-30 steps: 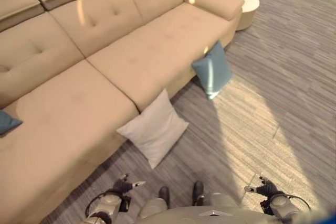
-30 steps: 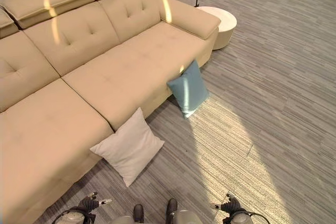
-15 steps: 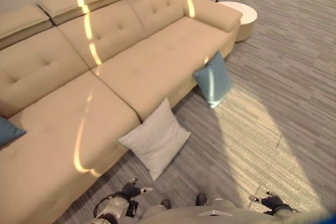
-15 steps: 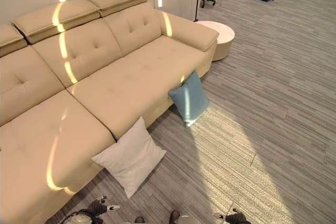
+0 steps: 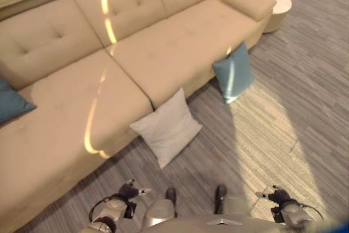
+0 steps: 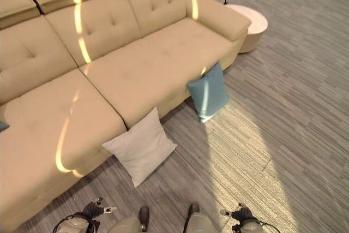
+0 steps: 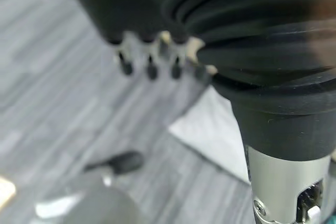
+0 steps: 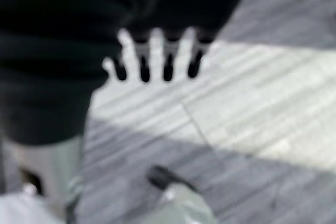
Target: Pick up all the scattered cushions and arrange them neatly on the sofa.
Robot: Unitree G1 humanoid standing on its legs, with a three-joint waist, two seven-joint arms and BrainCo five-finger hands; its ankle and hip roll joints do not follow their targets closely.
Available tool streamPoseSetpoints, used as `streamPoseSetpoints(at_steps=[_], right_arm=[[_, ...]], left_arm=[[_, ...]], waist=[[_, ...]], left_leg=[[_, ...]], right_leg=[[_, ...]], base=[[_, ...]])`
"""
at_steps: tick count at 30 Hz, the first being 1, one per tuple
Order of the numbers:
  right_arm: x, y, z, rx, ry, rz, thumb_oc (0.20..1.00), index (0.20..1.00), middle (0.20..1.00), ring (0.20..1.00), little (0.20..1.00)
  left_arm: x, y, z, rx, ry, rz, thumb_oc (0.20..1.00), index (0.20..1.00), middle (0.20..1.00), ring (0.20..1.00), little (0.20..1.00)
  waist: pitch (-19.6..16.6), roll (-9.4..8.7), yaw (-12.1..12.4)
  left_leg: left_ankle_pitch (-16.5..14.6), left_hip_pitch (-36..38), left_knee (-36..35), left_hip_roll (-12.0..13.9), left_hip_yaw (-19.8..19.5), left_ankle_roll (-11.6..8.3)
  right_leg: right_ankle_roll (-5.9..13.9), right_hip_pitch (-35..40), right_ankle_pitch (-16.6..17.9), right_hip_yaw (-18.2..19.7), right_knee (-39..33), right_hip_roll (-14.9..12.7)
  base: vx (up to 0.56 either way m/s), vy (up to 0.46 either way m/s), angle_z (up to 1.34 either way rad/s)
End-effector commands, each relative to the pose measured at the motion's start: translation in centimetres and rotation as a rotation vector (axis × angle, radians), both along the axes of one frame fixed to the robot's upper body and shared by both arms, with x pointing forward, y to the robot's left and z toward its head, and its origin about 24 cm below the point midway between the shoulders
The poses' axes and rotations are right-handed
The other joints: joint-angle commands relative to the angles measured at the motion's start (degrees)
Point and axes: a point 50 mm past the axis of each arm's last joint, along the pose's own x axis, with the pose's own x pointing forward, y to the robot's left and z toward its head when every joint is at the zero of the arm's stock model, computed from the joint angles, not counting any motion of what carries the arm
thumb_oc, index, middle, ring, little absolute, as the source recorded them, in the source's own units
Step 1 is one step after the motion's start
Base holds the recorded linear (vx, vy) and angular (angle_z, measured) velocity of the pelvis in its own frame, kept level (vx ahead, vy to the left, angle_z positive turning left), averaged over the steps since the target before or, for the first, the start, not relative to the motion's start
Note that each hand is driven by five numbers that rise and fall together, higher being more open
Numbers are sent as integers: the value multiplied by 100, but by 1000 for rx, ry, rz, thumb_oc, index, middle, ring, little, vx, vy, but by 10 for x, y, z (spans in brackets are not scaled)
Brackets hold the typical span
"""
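A white cushion (image 5: 166, 126) leans on the floor against the front edge of the beige sofa (image 5: 163, 47), ahead of the robot's left hand (image 5: 130, 192) and closest to it, while a blue cushion (image 5: 233, 73) stands propped against the sofa base farther along, ahead of the right hand (image 5: 277, 196) and well apart from it. A second blue cushion (image 5: 11, 102) already lies on the sofa seat, far off beyond the left hand. Both hands hang low by the robot's sides with fingers straight and relaxed, holding nothing; the left wrist view shows its fingers (image 7: 149, 66) over bare striped carpet with a corner of the white cushion just past them, and the right wrist view shows its fingers (image 8: 168, 69) over a sunlit patch of floor. Compared with half a second ago, the whole view has shifted to the right and slightly up and the cushions sit slightly nearer the frame's middle, which reads as the camera tilting rather than anything being moved. The cushions themselves lie as they did. No pickup has begun, and the white cushion looks like the likeliest first reach. A round white side table (image 5: 275, 6) stands past the sofa's far arm.
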Motion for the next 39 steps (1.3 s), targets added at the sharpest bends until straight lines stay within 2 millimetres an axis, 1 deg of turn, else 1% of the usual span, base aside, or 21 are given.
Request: streamPoseSetpoints(at_steps=[1,3,4,6,7,8,9,10,11,13,16,21,22,23,24,25,27,29,34,37,39], right_arm=[[11,-10,8,-52,-48,28,1000,1000,1000,1000,1000],[11,-11,9,-50,-57,38,1000,1000,1000,1000,1000],[11,-11,9,-50,-57,39,1000,1000,1000,1000,1000],[11,-12,10,-51,-67,43,1000,1000,1000,1000,1000],[9,-14,10,-55,-71,33,1000,1000,1000,1000,1000],[9,-14,10,-55,-71,33,1000,1000,1000,1000,1000],[8,-14,10,-53,-69,28,1000,1000,1000,1000,1000],[2,-17,9,-46,-55,2,1000,1000,1000,1000,1000],[-1,-18,8,-43,-48,-10,1000,1000,1000,1000,1000],[-2,-17,6,-42,-36,-14,1000,1000,1000,1000,1000],[5,-9,6,-29,-51,4,1000,1000,1000,1000,1000],[11,-1,6,-13,-59,45,1000,1000,1000,1000,1000],[14,2,7,-10,-69,65,1000,1000,1000,1000,1000],[14,2,7,-10,-69,65,1000,1000,1000,1000,1000],[20,7,9,6,-94,80,1000,1000,1000,1000,1000],[23,9,10,9,-106,90,1000,1000,1000,1000,1000],[25,10,10,11,-110,97,1000,1000,1000,1000,1000],[34,13,14,11,-136,122,1000,1000,1000,1000,1000],[46,15,20,1,-165,161,1000,1000,1000,1000,1000],[46,16,21,-4,-165,179,1000,1000,1000,1000,1000],[40,14,18,-7,-146,193,1000,1000,1000,1000,1000]], left_arm=[[13,8,9,40,-79,-8,1000,1000,1000,1000,1000],[11,5,7,28,-73,-13,1000,1000,1000,1000,1000],[11,5,7,28,-73,-13,1000,1000,1000,1000,1000],[11,1,6,13,-72,-13,1000,1000,1000,1000,1000],[19,-4,8,1,-93,-35,1000,1000,1000,1000,1000],[19,-4,8,1,-93,-35,1000,1000,1000,1000,1000],[22,-6,10,-1,-102,-41,1000,1000,1000,1000,1000],[27,-8,12,-1,-113,-62,1000,1000,1000,1000,1000],[28,-9,12,-2,-116,-71,1000,1000,1000,1000,1000],[27,-8,12,-4,-113,-70,1000,1000,1000,1000,1000],[23,-4,11,3,-99,-58,1000,1000,1000,1000,1000],[14,2,8,9,-74,-31,1000,1000,1000,1000,1000],[9,7,7,18,-63,-15,1000,1000,1000,1000,1000],[9,7,7,18,-63,-15,1000,1000,1000,1000,1000],[7,10,8,20,-63,-6,1000,1000,1000,1000,1000],[6,11,8,23,-63,-2,1000,1000,1000,1000,1000],[5,12,8,28,-63,2,1000,1000,1000,1000,1000],[5,14,9,35,-64,3,1000,1000,1000,1000,1000],[8,14,9,31,-77,21,1000,1000,1000,1000,1000],[7,14,9,29,-77,29,1000,1000,1000,1000,1000],[4,13,7,22,-71,31,1000,1000,1000,1000,1000]], waist=[[-76,-394,82],[-125,-472,120],[-126,-468,104],[-151,-463,81],[-159,-497,-68],[-160,-493,-78],[-139,-506,-129],[-169,-461,-289],[-204,-429,-350],[-221,-368,-330],[-207,-419,-162],[-268,-441,-5],[-255,-427,47],[-254,-429,50],[-242,-382,24],[-238,-356,12],[-231,-340,15],[-237,-313,7],[-107,-325,-139],[-71,-351,-168],[-136,-434,-213]], left_leg=[[-427,25,452,-608,-336,-8],[-444,-27,531,-621,-687,-124],[-447,-30,535,-619,-703,-126],[-366,-149,585,-474,-906,-276],[-188,-543,704,-21,-373,-433],[-195,-553,718,-19,-384,-435],[-160,-686,843,84,-94,-442],[18,-849,815,427,938,-435],[127,-979,789,489,1431,-423],[73,-991,713,504,1831,-495],[115,-1176,758,206,1280,-397],[-84,-1032,732,-58,1121,-220],[-172,-943,738,-150,1110,-98],[-173,-941,737,-151,1114,-96],[-242,-778,686,-214,1035,-15],[-281,-677,652,-225,1032,10],[-312,-551,592,-219,1048,17],[-358,-314,434,-212,1051,-16],[-534,76,390,-263,872,-116],[-605,208,409,-256,787,-163],[-737,457,394,-244,594,-243]], right_leg=[[51,-297,414,88,371,-184],[9,-150,381,6,424,-228],[7,-145,375,-11,426,-229],[-73,-95,218,-143,542,-195],[-190,95,34,-659,518,-241],[-192,99,33,-670,516,-239],[-215,187,0,-843,477,-262],[-222,401,-101,-1322,346,-313],[-220,458,-121,-1525,285,-325],[-172,535,-196,-1633,317,-314],[-219,538,-181,-1769,470,-433],[-125,616,-139,-1726,801,-668],[-94,551,-24,-1635,1172,-772],[-92,548,-26,-1630,1177,-774],[-83,355,40,-1275,1595,-704],[-95,267,53,-1188,1672,-676],[-113,212,64,-1195,1611,-680],[-85,14,219,-1395,1109,-777],[163,-409,625,-1188,113,-803],[199,-455,673,-1157,94,-807],[190,-401,685,-890,343,-802]], base=[[101,-102,132],[138,-227,123],[97,-267,103],[65,-329,141],[61,-346,236],[50,-315,292],[-33,-110,207],[-30,-115,155],[45,-36,134],[143,93,161],[105,120,52],[172,161,-13],[92,105,-10],[205,189,-11],[173,120,-11],[231,124,-24],[145,8,-17],[211,-79,-5],[186,-101,-2],[163,-132,10],[327,-276,32]])
